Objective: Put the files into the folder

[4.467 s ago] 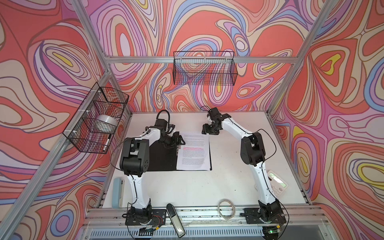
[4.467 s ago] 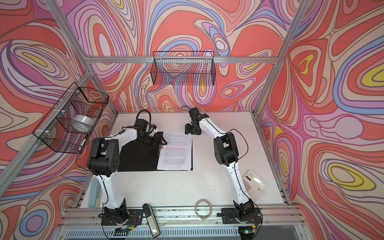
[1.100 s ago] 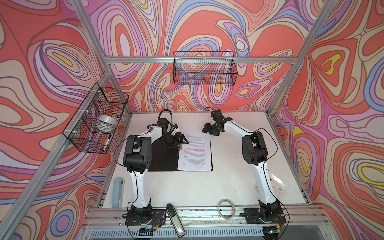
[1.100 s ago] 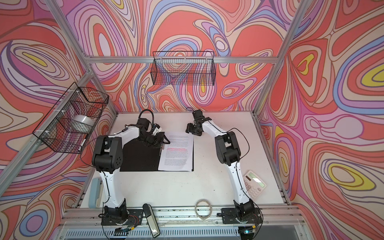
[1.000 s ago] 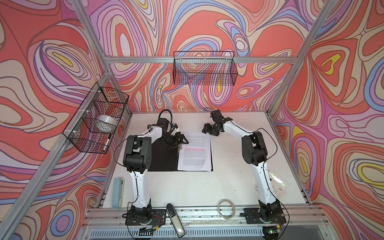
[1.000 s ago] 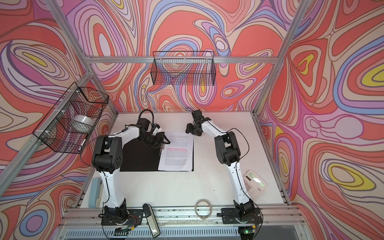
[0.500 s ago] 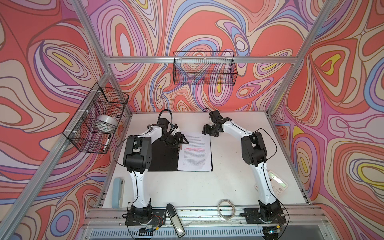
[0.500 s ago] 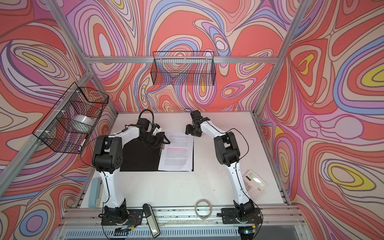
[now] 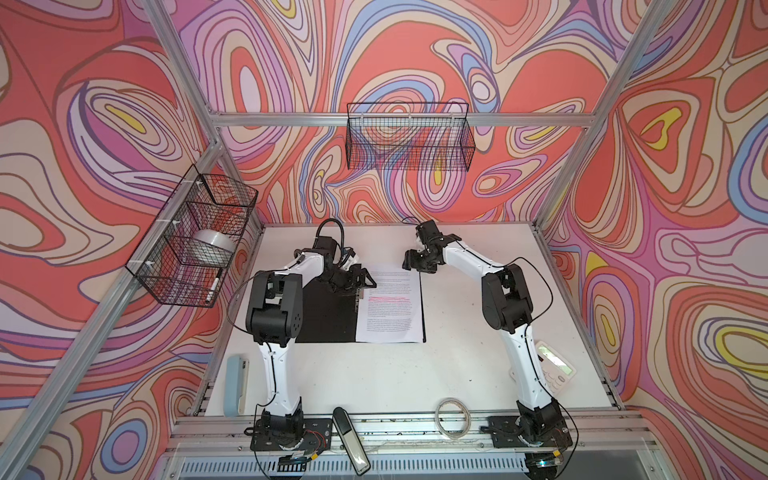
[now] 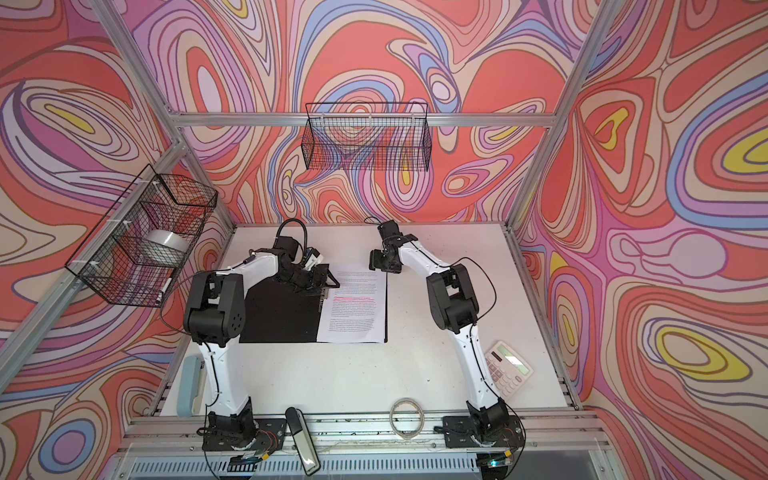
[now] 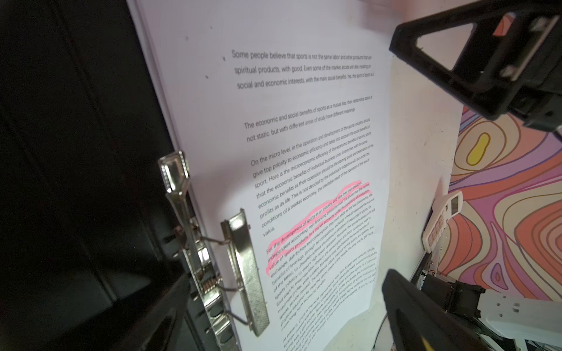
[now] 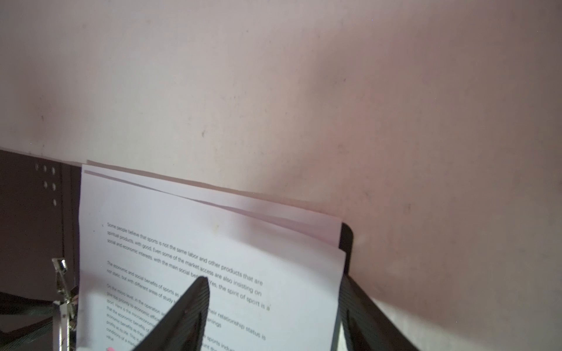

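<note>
The folder (image 9: 328,320) (image 10: 282,316) lies open on the table, black inside facing up. The files (image 9: 392,307) (image 10: 357,307) are white printed sheets with a pink highlighted line, stacked on its right half with far edges slightly fanned (image 12: 213,206). My left gripper (image 9: 361,280) (image 10: 328,282) (image 11: 289,319) hovers open over the spine, straddling the metal clip (image 11: 243,267), whose bar sits over the top sheet's left margin. My right gripper (image 9: 411,264) (image 10: 380,262) (image 12: 273,307) is open above the sheets' far right corner, holding nothing.
A white calculator (image 9: 555,365) lies by the right arm's base, a tape ring (image 9: 452,417) and a black handset (image 9: 350,432) at the front rail, a grey-blue case (image 9: 236,384) front left. Wire baskets hang on the back wall (image 9: 409,141) and left wall (image 9: 195,237).
In the last second the right gripper crept slightly left toward the sheets' corner. The left gripper, files and folder have stayed put.
</note>
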Action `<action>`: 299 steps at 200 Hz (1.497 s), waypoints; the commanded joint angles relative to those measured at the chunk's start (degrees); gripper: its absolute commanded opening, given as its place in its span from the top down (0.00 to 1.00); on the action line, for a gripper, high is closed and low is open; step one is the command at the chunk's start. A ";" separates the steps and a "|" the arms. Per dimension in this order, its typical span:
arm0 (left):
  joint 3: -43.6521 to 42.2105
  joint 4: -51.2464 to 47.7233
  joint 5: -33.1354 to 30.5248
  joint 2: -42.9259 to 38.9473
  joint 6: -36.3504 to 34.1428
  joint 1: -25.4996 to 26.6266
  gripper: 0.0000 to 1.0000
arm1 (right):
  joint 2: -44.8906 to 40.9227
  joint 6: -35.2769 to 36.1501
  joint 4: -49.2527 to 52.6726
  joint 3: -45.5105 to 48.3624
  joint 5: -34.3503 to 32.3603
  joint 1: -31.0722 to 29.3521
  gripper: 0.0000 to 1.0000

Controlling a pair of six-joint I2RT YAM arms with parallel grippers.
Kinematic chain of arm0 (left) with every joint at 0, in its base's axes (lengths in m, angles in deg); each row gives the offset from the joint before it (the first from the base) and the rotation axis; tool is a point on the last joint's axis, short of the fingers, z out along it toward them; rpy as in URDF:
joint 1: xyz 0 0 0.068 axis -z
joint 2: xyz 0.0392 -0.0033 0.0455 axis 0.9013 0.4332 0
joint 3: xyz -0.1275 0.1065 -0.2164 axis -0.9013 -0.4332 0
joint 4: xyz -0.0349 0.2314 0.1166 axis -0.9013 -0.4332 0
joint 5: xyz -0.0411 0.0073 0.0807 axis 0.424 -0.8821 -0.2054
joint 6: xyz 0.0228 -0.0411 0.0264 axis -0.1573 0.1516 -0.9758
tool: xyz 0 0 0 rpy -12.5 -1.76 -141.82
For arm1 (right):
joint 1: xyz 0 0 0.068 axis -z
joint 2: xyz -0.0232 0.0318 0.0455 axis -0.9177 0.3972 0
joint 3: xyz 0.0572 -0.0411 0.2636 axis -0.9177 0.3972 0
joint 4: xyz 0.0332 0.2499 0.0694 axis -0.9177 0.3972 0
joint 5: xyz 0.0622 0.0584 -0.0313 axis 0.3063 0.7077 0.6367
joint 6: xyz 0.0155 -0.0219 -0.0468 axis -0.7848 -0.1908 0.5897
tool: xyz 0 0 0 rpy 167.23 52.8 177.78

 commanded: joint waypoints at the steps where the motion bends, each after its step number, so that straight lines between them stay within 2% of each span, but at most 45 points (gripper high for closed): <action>1: -0.34 -1.67 -0.84 0.00 -1.18 -0.41 0.00 | -0.53 1.10 0.81 -1.76 0.23 -0.90 0.29; 42: 0.02 -1.75 -0.75 0.27 -1.27 -0.41 0.00 | 0.77 1.31 2.16 -3.34 -0.21 -1.07 0.29; 88: 0.64 -3.10 -3.41 -1.83 -2.25 -1.11 0.00 | 0.19 0.93 3.39 -3.63 -6.17 -1.07 0.28; 109: 2.49 -6.05 -7.02 -4.87 -6.14 -1.47 0.00 | -0.16 1.89 4.12 -5.24 -8.87 -1.13 0.28; 142: 3.91 -9.56 -11.43 -11.84 -11.99 -1.62 0.00 | 0.81 3.25 6.06 -8.86 -9.37 -1.11 0.28; 161: 4.63 -13.01 -11.21 -15.47 -16.48 -1.51 0.00 | 0.61 3.88 4.92 -9.06 -7.87 -1.12 0.28; 176: 6.33 -19.13 -11.06 -17.24 -23.92 -0.47 0.00 | 1.49 4.73 3.92 -10.32 -4.45 -1.10 0.30; 190: 7.06 -24.34 -14.70 -18.31 -29.99 2.29 0.00 | 2.89 4.95 3.32 -11.80 -1.24 -1.10 0.31; 207: 3.28 -25.35 -21.04 -21.15 -34.48 7.08 0.00 | 4.30 5.27 1.59 -12.55 1.64 -1.13 0.33; 248: -15.03 -13.58 -34.95 -30.89 -40.28 22.02 0.00 | 7.26 6.49 -0.99 -15.41 6.28 -0.82 0.35; 267: -19.23 -9.75 -37.04 -33.04 -39.37 26.49 0.00 | 7.97 6.68 -1.45 -16.65 7.22 -0.46 0.34; 299: -22.35 -5.26 -37.72 -33.98 -38.12 29.52 0.00 | 9.32 6.25 -1.67 -18.00 8.84 0.47 0.33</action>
